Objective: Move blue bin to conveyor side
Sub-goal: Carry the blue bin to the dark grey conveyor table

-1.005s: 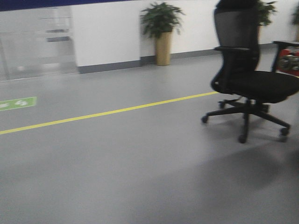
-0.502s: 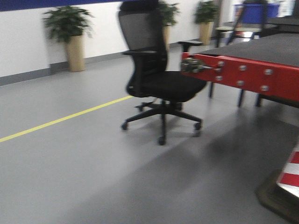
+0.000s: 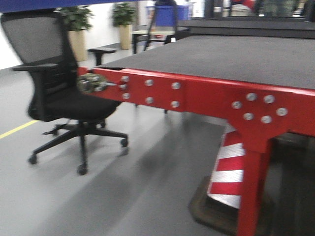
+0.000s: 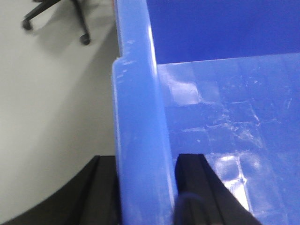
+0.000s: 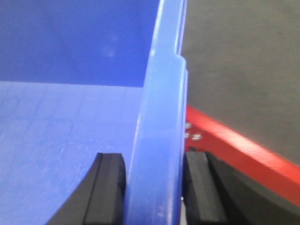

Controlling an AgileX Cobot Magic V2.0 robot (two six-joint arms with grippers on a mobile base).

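Observation:
The blue bin is held by two opposite rims. In the left wrist view my left gripper is shut on the bin's thick rim, one black finger outside and one inside. My right gripper is likewise shut on the blue bin at the other rim. The conveyor is a wide dark belt on a red bolted frame, close ahead and to the right. The conveyor also lies just beyond the bin in the right wrist view. The bin's inside looks empty.
A black office chair stands on the grey floor left of the conveyor's corner; its wheeled base shows beside the bin. A red-and-white striped post stands under the frame. Potted plants line the far wall.
The front view has swung to the right. The chair has slid from right to left, and the conveyor has come into view and now fills the right half, much closer.

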